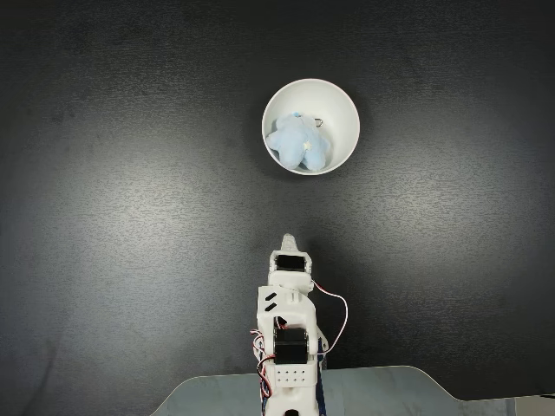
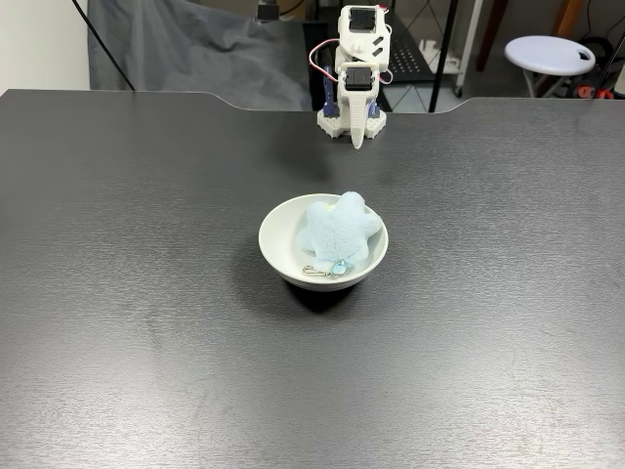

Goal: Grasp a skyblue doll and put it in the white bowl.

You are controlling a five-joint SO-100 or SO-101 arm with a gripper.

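Skyblue doll in white bowl, unlabelled.

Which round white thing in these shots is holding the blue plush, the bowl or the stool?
The white bowl on the dark table holds the skyblue doll. The round white stool stands off the table behind it, nothing blue on it.

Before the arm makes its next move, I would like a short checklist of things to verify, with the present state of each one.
1. Skyblue doll lies inside the white bowl: ok.
2. No lobe hangs over the rim: ok in both fixed views.
3. Keychain clasp rests inside the bowl: ok.
4. Gripper is away from the bowl, folded back near the arm's base: ok.
5. Gripper holds nothing: ok; open or shut: shut.
6. Bowl stands upright on the black table: ok.
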